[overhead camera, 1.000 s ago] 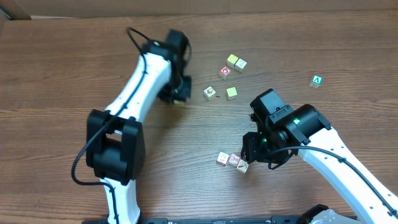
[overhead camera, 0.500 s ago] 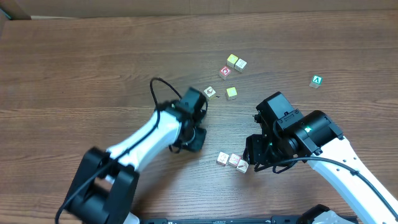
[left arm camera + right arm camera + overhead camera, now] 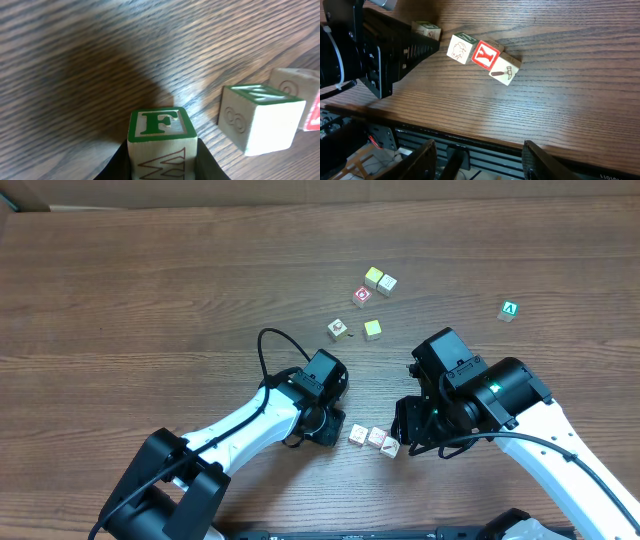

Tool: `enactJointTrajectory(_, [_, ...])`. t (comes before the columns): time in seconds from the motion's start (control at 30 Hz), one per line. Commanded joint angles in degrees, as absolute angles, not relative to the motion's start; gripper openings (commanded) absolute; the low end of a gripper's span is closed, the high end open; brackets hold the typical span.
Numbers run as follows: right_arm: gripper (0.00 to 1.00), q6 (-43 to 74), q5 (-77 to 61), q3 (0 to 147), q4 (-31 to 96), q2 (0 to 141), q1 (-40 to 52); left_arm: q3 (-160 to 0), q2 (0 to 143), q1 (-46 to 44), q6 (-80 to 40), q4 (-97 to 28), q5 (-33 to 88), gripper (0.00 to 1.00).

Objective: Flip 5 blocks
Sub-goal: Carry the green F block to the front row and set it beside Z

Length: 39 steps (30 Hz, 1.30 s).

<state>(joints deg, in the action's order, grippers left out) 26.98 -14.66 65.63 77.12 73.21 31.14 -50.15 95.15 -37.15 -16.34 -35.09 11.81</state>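
The left tool [image 3: 330, 427] is closed narrowly on a block with a green F [image 3: 161, 125] on a side face, holding it low over the wooden surface [image 3: 150, 280], just beside a row of three blocks [image 3: 377, 437] at the near edge. In the right wrist view those three lie touching, showing an animal outline, a red letter and a hammer. The right tool [image 3: 482, 160] hovers next to that row with its fingers wide apart and nothing between them. Judging by the layout, the three in the row have probably been dealt with and the one in the left tool is the fourth, part-way through its turn, though the pictures cannot prove which faces were up at the start. That would leave one more, likely from the far cluster, where a block with a red picture [image 3: 362, 296] and a block with a dark picture [image 3: 338, 329] lie near two yellow cubes [image 3: 372, 329], well apart from the tools. A green A cube [image 3: 510, 309] lies alone to the far right. No box, tray or other container is in view; everything lies loose on the surface.
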Motion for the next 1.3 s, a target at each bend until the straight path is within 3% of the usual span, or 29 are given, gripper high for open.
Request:
enactJointTrajectory(0.0, [0.56,26.96,-14.68,67.26,76.84,72.16,31.05,-49.74,94.41,-37.65,-16.71,-33.91,14.11,0.06])
enactJointTrajectory(0.43, [0.56,26.94,-14.68,67.26,76.86,72.16,31.05,-49.71,94.43,-40.56,-16.75,-33.1,14.83,0.11])
enactJointTrajectory(1.0, [0.56,26.92,-14.68,67.26,77.28,72.16,31.05,-49.65,94.43,-40.69,-17.17,-33.43,14.39,0.37])
enactJointTrajectory(1.27, [0.56,26.92,-14.68,67.26,77.25,72.16,31.05,-49.65,94.41,-40.6,-17.19,-33.52,14.35,0.36])
